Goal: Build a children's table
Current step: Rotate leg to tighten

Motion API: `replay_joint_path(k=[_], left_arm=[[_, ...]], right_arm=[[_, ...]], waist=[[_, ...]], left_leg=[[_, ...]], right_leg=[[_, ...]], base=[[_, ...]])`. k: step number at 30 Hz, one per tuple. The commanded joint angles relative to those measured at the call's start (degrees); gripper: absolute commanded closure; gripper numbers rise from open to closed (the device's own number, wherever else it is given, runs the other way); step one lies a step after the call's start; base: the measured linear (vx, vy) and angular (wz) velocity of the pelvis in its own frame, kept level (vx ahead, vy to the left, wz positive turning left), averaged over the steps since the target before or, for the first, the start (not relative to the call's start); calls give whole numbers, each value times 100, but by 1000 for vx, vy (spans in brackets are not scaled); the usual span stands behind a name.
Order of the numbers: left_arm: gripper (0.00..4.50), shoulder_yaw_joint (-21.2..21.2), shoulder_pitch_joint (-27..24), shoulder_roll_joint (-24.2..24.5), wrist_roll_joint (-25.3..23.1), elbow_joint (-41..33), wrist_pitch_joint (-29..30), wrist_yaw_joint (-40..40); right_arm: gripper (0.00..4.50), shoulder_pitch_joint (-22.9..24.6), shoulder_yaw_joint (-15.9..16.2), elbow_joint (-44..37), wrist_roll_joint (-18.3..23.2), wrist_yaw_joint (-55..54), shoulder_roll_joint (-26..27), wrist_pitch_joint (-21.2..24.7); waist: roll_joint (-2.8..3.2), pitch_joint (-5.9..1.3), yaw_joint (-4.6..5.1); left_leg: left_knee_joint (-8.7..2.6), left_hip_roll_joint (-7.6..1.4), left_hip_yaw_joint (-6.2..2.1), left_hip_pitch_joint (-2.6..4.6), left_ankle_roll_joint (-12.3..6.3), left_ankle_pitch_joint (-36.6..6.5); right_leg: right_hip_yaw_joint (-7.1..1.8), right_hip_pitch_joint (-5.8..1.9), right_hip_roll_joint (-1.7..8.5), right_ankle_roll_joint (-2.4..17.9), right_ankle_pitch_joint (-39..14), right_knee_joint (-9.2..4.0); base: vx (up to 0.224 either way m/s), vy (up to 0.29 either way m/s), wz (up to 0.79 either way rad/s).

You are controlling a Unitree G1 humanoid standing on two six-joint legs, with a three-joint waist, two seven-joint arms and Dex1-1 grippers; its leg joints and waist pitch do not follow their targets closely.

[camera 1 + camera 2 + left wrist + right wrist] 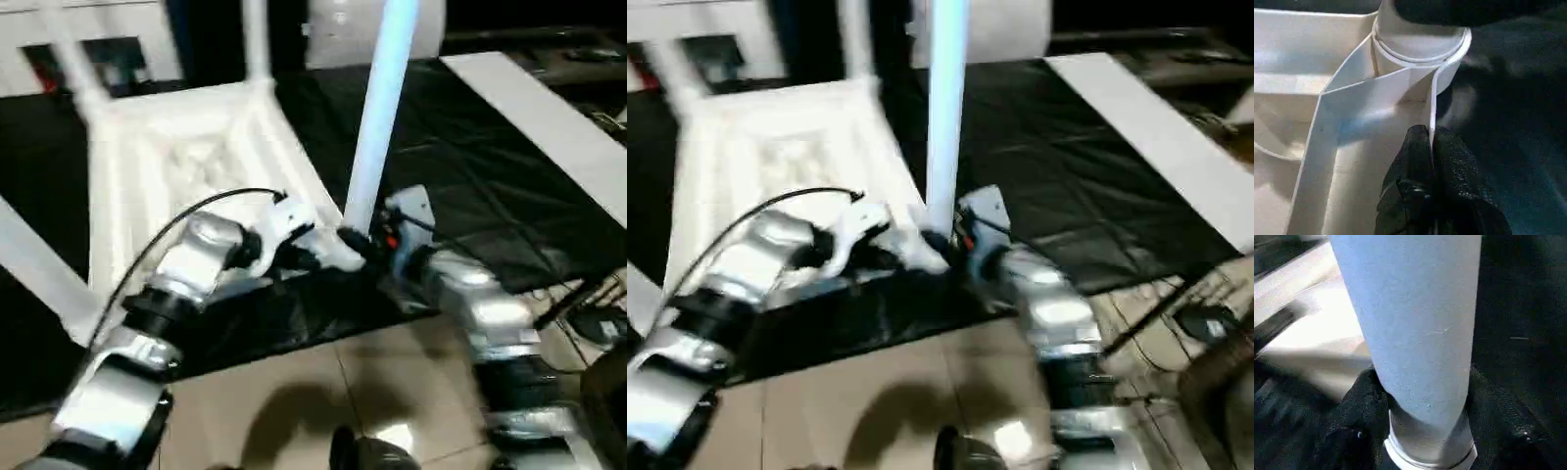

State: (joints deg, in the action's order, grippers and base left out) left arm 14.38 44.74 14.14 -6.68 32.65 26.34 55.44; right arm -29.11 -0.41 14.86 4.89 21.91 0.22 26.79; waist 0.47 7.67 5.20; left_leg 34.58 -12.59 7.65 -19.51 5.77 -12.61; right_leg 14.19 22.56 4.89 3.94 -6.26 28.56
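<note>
White plastic table (186, 157) upside down on black mat (470, 166), ribbed hollow underside up, near-right leg (377, 117) standing in corner socket, right gripper (1420, 431) clasping leg base, left gripper (1431, 147) pinched on table rim (1432, 105)

Motion blur, dim, glary floor (392, 392)

Silver forearms (186, 264), black fingers (1420, 161)

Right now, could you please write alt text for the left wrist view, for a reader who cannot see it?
The left gripper is shut on a thin white rib of the tabletop, which lies upside down. Just beyond it, a round white leg sits in the corner socket, beside a dark mat.
</note>
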Motion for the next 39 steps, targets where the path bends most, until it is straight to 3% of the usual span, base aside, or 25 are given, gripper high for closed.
replay_joint_path(k=[1, 3, 4, 5, 6, 7, 11, 12, 14, 15, 16, 18, 20, 21, 23, 25, 29, 32, 33, 34, 35, 36, 37, 38, 39], left_arm=[[450, 63, 270, -438, 159, -86, -175, -244], [450, 59, 271, -508, 85, -79, -237, -394], [450, 78, 262, -499, 62, -87, -255, -386], [450, 109, 246, -479, 32, -99, -287, -370], [450, 168, 210, -410, 9, -107, -447, -267], [450, 183, 199, -388, 6, -109, -505, -231], [450, 267, 145, -197, -7, -52, -764, -10], [450, 283, 147, -136, -16, 0, -872, 34], [450, 295, 148, -58, -40, 80, -1096, 113], [450, 275, 166, 25, -56, 228, -1281, 154], [450, 258, 180, 77, -62, 348, -1478, 180], [450, 216, 195, 126, -65, 512, -1756, 154], [450, 144, 176, 131, -14, 581, -1930, 132], [450, 37, 131, 132, 115, 583, -2040, 152], [407, -87, 59, 123, 282, 481, -2044, 184], [394, -204, -7, 98, 430, 375, -2040, 213], [359, -377, -205, 67, 730, 50, -1979, 318], [330, -548, -457, 38, 870, -320, -1780, 40], [315, -606, -635, 79, 862, -548, -1713, -122], [312, -614, -657, 84, 863, -577, -1702, -139], [312, -735, -884, 115, 920, -892, -1548, -300], [305, -786, -964, 120, 950, -1008, -1478, -359], [292, -857, -1144, 132, 1013, -1283, -1330, -414], [279, -935, -1377, 137, 1118, -1641, -1135, -459], [270, -982, -1534, 139, 1190, -1882, -1005, -484]], right_arm=[[217, -78, 384, 399, 131, -422, 552, 146], [182, -189, 133, 679, 40, -1122, 910, -107], [182, -209, 99, 703, 27, -1194, 947, -177], [176, -236, 81, 728, -4, -1284, 972, -282], [153, -255, 176, 728, -117, -1224, 853, -538], [153, -256, 196, 722, -129, -1179, 817, -613], [119, -71, 319, 405, -376, -903, 489, -685], [107, 21, 334, 294, -389, -841, 374, -725], [99, 171, 296, 127, -359, -769, 258, -809], [89, 420, 273, -179, -280, -573, 56, -920], [63, 629, 204, -478, -165, -418, -74, -923], [58, 900, 107, -856, -12, -211, -221, -956], [44, 1107, 20, -1179, 137, -73, -297, -925], [32, 1337, 15, -1579, 292, 145, -450, -837], [12, 1507, 93, -1904, 366, 340, -630, -752], [5, 1617, 129, -2139, 482, 496, -733, -615], [0, 1769, 191, -2596, 882, 943, -907, -481], [0, 1800, 187, -2905, 1329, 1226, -923, -295], [0, 1769, 169, -3005, 1532, 1321, -924, -192], [0, 1766, 169, -3017, 1554, 1334, -925, -180], [0, 1730, 203, -3101, 1718, 1492, -953, -83], [0, 1714, 224, -3121, 1760, 1551, -968, -57], [0, 1661, 245, -3114, 1777, 1575, -968, -13], [0, 1562, 260, -3022, 1726, 1538, -952, -19], [0, 1495, 267, -2955, 1688, 1504, -938, -26]], waist=[[94, -429, 38], [113, -399, 122], [102, -397, 139], [98, -409, 152], [166, -422, 143], [116, -434, 154], [72, -518, 56], [51, -534, 11], [66, -560, -10], [45, -583, -81], [38, -596, -117], [30, -580, -261], [29, -567, -305], [41, -530, -339], [35, -526, -374], [26, -536, -383], [3, -535, -443], [-42, -551, -441], [-105, -527, -422], [-81, -540, -426], [-111, -525, -422], [-93, -517, -426], [-125, -496, -413], [-142, -500, -407], [-111, -484, -396]], left_leg=[[-340, -76, -69, -15, -369, -1596], [-415, -198, -148, -72, -379, -1755], [-415, -182, -138, -66, -380, -1806], [-391, -111, -109, -44, -361, -1697], [-378, -75, -102, -38, -351, -1600], [-376, -45, -84, -85, -387, -1352], [-343, 4, -72, -165, -661, -504], [-334, 0, -65, -175, -754, -338], [-325, -4, -69, -201, -861, -141], [-302, -12, -64, -221, -1000, 141], [-295, -6, -58, -225, -1047, 216], [-307, -23, -40, -190, -1129, 186], [-321, -36, -32, -169, -1065, 31], [-340, -27, -16, -147, -889, -293], [-350, -20, -4, -132, -746, -543], [-349, -6, -3, -142, -679, -584], [-358, -30, 6, -140, -731, -555], [-360, -45, 4, -151, -753, -471], [-371, -57, 6, -157, -792, -444], [-368, -53, -1, -166, -790, -428], [-372, -53, 14, -162, -790, -432], [-377, -54, 12, -156, -783, -451], [-377, -44, 25, -146, -759, -503], [-384, -58, 16, -146, -726, -527], [-384, -68, 25, -119, -646, -580]], right_leg=[[-205, -449, 429, -656, -3376, -572], [-287, -423, 478, -435, -3007, -415], [-305, -415, 485, -412, -3012, -413], [-318, -396, 517, -338, -2989, -428], [-316, -397, 526, -271, -2945, -424], [-336, -414, 515, -167, -2745, -405], [-473, -419, 468, 216, -2011, -212], [-514, -417, 458, 285, -1854, -172], [-530, -444, 453, 317, -1620, -120], [-560, -438, 455, 390, -1287, -52], [-562, -446, 443, 384, -1208, -41], [-563, -417, 428, 306, -1301, -66], [-557, -407, 435, 254, -1571, -110], [-532, -394, 425, 126, -2053, -189], [-516, -398, 425, -35, -2393, -246], [-516, -390, 424, -135, -2453, -260], [-536, -381, 442, -94, -2371, -245], [-535, -382, 431, -115, -2285, -220], [-541, -354, 422, -142, -2272, -230], [-538, -383, 434, -143, -2248, -197], [-545, -364, 438, -187, -2320, -205], [-542, -359, 443, -206, -2380, -219], [-538, -326, 428, -285, -2512, -260], [-536, -338, 444, -287, -2527, -236], [-540, -304, 455, -294, -2674, -266]], base=[[0, 0, 0], [0, 0, 0], [0, 0, 0], [0, 0, 0], [0, 0, 0], [0, 0, 0], [13, -6, 3], [0, 0, 0], [0, 0, 0], [0, 0, 0], [0, 0, 0], [0, 0, 0], [0, 0, 0], [0, 0, 0], [0, 0, 0], [0, 0, 0], [0, 0, 0], [0, 0, 0], [0, 0, 0], [0, 0, 0], [0, 0, 0], [0, 0, 0], [0, 0, 0], [0, 0, 0], [0, 0, 0]])
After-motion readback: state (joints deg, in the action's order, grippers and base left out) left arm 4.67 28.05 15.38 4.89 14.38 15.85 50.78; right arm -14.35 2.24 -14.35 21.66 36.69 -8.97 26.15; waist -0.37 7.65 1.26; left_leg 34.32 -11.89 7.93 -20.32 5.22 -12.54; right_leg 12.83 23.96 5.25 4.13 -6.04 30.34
